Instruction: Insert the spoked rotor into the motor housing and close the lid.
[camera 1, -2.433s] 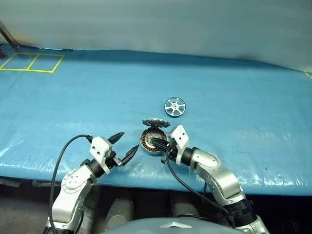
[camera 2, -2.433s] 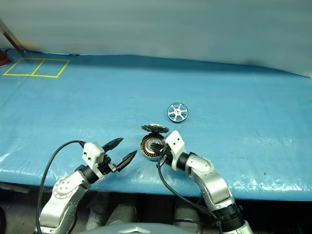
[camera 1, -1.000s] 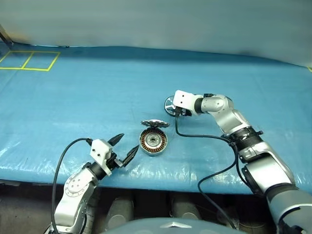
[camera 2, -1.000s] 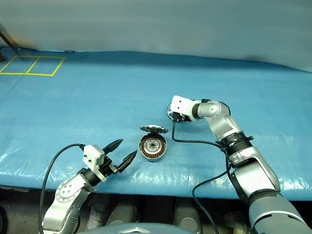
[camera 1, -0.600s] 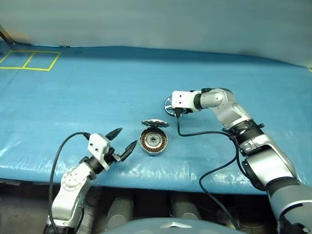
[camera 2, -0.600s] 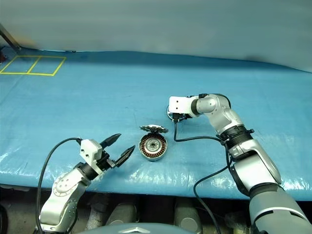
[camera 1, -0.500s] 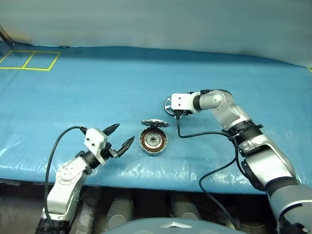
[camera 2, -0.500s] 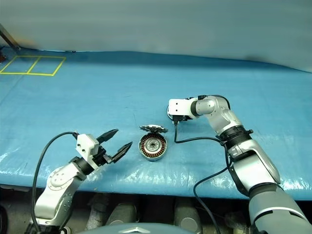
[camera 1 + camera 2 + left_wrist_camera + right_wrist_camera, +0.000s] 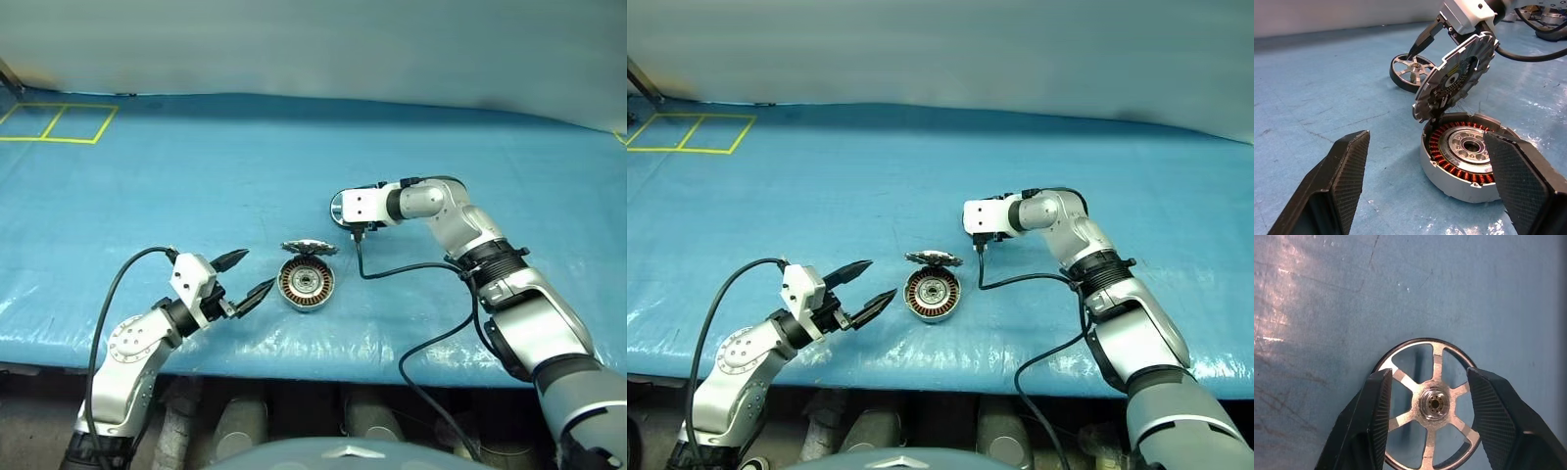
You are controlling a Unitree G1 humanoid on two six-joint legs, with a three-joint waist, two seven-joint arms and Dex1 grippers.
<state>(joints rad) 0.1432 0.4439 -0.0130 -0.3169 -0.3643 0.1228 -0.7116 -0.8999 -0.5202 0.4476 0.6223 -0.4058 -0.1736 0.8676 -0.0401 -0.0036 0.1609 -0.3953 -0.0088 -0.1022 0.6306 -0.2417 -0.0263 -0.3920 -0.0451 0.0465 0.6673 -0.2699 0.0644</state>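
The spoked rotor [image 9: 1433, 404] lies flat on the blue mat, behind and to the right of the motor housing [image 9: 307, 283]. My right gripper [image 9: 1430, 377] stands open right over the rotor, its fingers [image 9: 1376, 411] covering the rim on both sides; I cannot tell whether they touch it. In the head view the right gripper [image 9: 343, 217] hides most of the rotor. The housing shows copper windings, and its lid [image 9: 311, 248] stands raised on the far rim. My left gripper [image 9: 253, 272] is open and holds nothing, level, just left of the housing [image 9: 1469, 156].
A blue mat [image 9: 196, 176] covers the table, whose front edge [image 9: 313, 360] runs close to the housing. The right arm's black cable [image 9: 392, 272] hangs above the mat to the right of the housing. Yellow taped squares [image 9: 59, 122] mark the far left corner.
My right gripper left the housing and went to the rotor, where it has since barely moved. My left gripper has risen a little towards the housing.
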